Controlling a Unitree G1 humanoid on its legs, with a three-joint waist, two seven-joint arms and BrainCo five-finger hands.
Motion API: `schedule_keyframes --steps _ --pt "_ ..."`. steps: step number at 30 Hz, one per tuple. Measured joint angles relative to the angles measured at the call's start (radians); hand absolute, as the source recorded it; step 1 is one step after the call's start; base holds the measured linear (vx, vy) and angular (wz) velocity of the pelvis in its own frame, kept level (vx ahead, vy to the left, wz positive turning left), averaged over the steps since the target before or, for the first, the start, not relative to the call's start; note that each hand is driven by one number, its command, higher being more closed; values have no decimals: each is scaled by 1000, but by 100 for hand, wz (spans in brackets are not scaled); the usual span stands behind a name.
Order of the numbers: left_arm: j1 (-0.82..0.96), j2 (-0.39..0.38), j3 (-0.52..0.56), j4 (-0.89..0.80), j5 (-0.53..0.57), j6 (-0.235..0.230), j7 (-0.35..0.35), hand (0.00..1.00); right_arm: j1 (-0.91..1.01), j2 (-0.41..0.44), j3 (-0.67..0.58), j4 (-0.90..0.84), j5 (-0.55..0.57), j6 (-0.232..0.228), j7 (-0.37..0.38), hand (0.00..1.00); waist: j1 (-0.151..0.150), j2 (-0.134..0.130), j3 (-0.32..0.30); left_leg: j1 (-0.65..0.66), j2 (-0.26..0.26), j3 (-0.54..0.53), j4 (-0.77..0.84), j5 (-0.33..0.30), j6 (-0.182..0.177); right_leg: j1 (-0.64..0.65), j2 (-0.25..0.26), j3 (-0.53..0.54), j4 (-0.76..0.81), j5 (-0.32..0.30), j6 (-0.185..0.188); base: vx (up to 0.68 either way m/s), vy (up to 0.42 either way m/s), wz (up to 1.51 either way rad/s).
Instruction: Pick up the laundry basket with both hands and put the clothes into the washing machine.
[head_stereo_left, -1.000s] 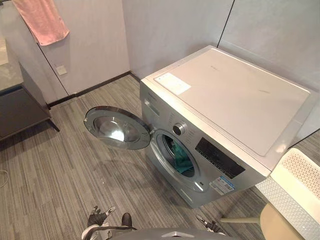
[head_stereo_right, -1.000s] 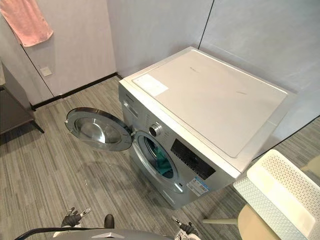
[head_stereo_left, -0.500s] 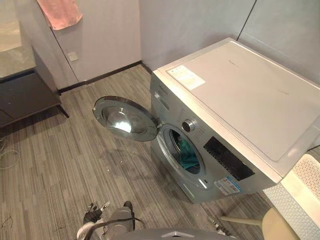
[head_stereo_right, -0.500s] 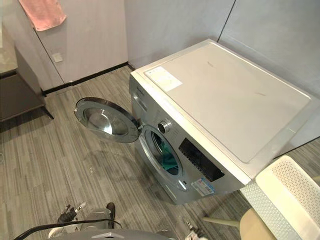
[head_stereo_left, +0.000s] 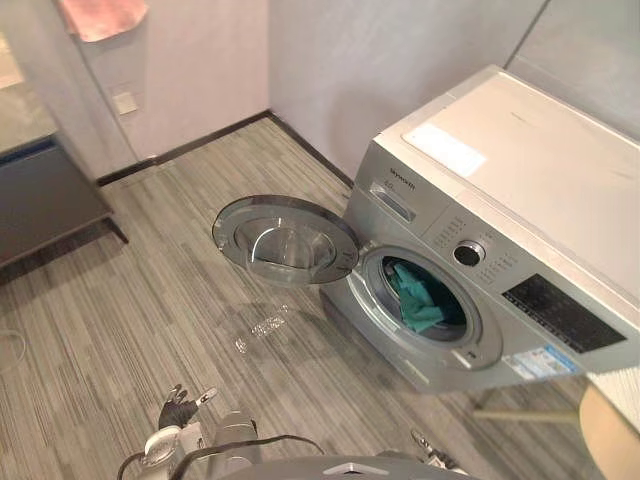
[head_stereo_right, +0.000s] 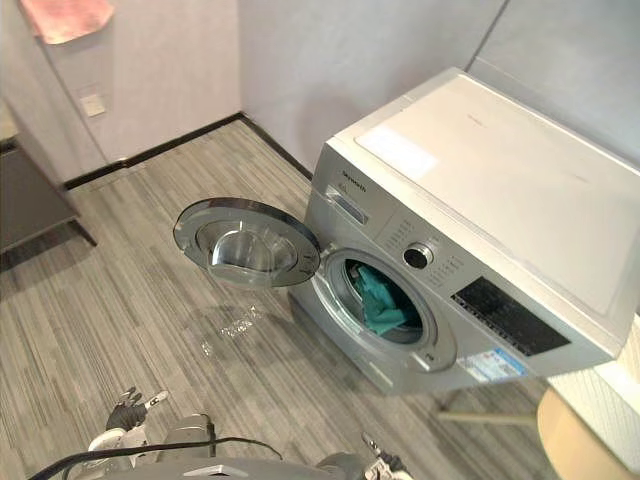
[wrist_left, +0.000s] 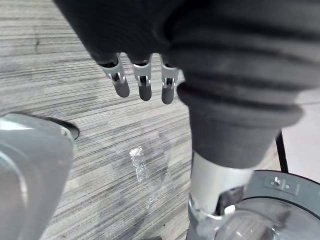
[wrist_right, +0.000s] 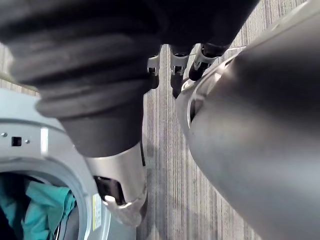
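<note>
Well ahead of the left hand (head_stereo_left: 181, 409) and right hand (head_stereo_left: 432, 450) in the left eye view, washing machine (head_stereo_left: 520, 190) with door (head_stereo_left: 285, 240) swung open on the left hand's side, teal clothes (head_stereo_left: 415, 300) inside the drum. From the left wrist, fingers (wrist_left: 144, 86) straight and slack above the floor (wrist_left: 75, 100), holding nothing. From the right wrist, fingers (wrist_right: 175, 75) loose and empty too, clothes in the drum off past the wrist.
</note>
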Motion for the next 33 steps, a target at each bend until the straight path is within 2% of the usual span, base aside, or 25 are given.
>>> schedule_keyframes --steps 1,2,3,4,5,7,9,10,14,17,18,20,21,22,23,24,26,27,28,29,31,33 --pt "8 5 -8 0 0 1 0 0 9 5 44 -13 27 -2 6 0 -4 8 5 85 -10 52 -79 19 14 5 82 -36 78 -141 24 105 251 -88" --pt "8 3 -15 0 0 0 0 0 10 8 69 -22 38 -3 7 0 -7 12 7 126 -18 82 -117 28 21 10 145 -40 94 -204 31 115 277 -83" --pt "6 0 -20 0 0 0 -2 0 10 11 78 -31 50 -4 9 0 -9 15 9 151 -24 102 -140 35 25 15 185 -44 93 -243 32 67 142 -64" --pt "0 -18 -20 0 0 1 -4 0 10 16 94 -54 73 -7 11 0 -18 23 17 187 -42 135 -172 45 31 30 260 -45 50 -300 45 60 83 -58" --pt "-10 -41 -19 -1 0 1 -6 0 9 16 96 -62 85 -17 29 0 -22 14 27 215 -58 160 -185 46 33 67 309 -47 -38 -308 49 60 60 -57" --pt "-11 -75 -18 -1 -1 4 -11 0 10 14 96 -79 89 -24 39 0 -25 26 37 229 -77 193 -212 52 30 95 315 -18 -104 -309 50 1 7 -47" --pt "-14 -99 -19 -1 -1 6 -16 0 18 19 95 -82 110 -24 42 0 -34 21 39 253 -94 200 -262 80 25 115 324 5 -168 -307 46 24 -36 -16" --pt "-16 -105 -18 -1 -1 7 -21 0 22 24 86 -82 114 -24 41 0 -34 10 44 269 -99 201 -287 95 21 135 332 13 -208 -304 43 32 -70 -2" --pt "0 -123 -17 -61 -4 10 -24 0 29 33 51 -84 112 -25 38 0 -18 1 46 267 -88 202 -259 103 16 165 345 7 -248 -282 38 -25 -51 3" --pt "42 -141 -17 -243 -10 10 -24 0 42 37 37 -95 112 -26 31 0 1 7 53 157 -53 201 23 76 11 200 326 -9 -249 -281 40 -89 17 20" --pt "62 -151 -13 -353 -14 10 -24 0 54 33 57 -121 110 -26 28 0 11 32 67 89 -9 197 215 82 11 222 328 -11 -241 -288 45 -109 60 1" --pt "88 -159 -11 -435 -32 9 -23 0 60 30 73 -148 107 -28 28 0 15 46 79 47 4 162 328 106 18 233 323 -9 -221 -306 50 -113 113 0" --pt "105 -161 -10 -482 -36 9 -22 0 64 25 76 -161 103 -28 27 0 16 52 76 20 2 138 373 126 10 235 311 -4 -214 -312 45 -102 180 -12" --pt "126 -160 2 -558 -50 10 -17 0 75 21 94 -171 102 -32 27 0 21 58 74 -4 7 114 431 119 27 229 301 8 -207 -311 48 -74 189 -29" --pt "130 -160 29 -626 -51 9 -5 0 68 21 106 -178 101 -36 27 0 26 58 74 -17 26 91 438 93 19 218 292 23 -205 -305 55 -54 186 -32" --pt "130 -160 45 -659 -51 9 1 0 68 22 109 -181 100 -37 27 0 27 57 73 -20 37 76 418 81 13 212 288 32 -208 -302 57 -9 197 -34" --pt "131 -160 107 -768 -50 0 27 0 81 26 116 -205 85 -39 26 0 27 56 67 30 71 23 210 77 3 181 271 71 -224 -280 76 42 254 -38" --pt "132 -160 118 -787 -50 -1 37 0 87 24 117 -209 73 -40 26 0 28 61 57 50 72 11 137 84 -3 172 267 81 -228 -272 89 99 319 -46" --pt "132 -163 138 -814 -50 -7 51 0 100 15 120 -212 61 -41 26 0 32 83 29 101 70 -8 -3 103 -61 153 262 106 -232 -261 123 152 348 -29" --pt "123 -158 155 -832 -48 -18 65 0 108 12 122 -206 57 -40 27 0 21 83 1 144 45 14 -95 74 -91 141 248 117 -244 -248 145 199 406 -11" --pt "81 -138 161 -851 -34 -30 82 0 118 31 121 -204 27 -41 27 0 12 45 -5 139 0 12 -120 80 -79 149 215 105 -280 -205 160 139 293 18" --pt "51 -92 156 -859 -7 -34 91 0 125 54 110 -198 23 -40 28 0 14 20 -13 170 -36 17 -146 81 -77 193 193 106 -340 -175 158 110 194 3"
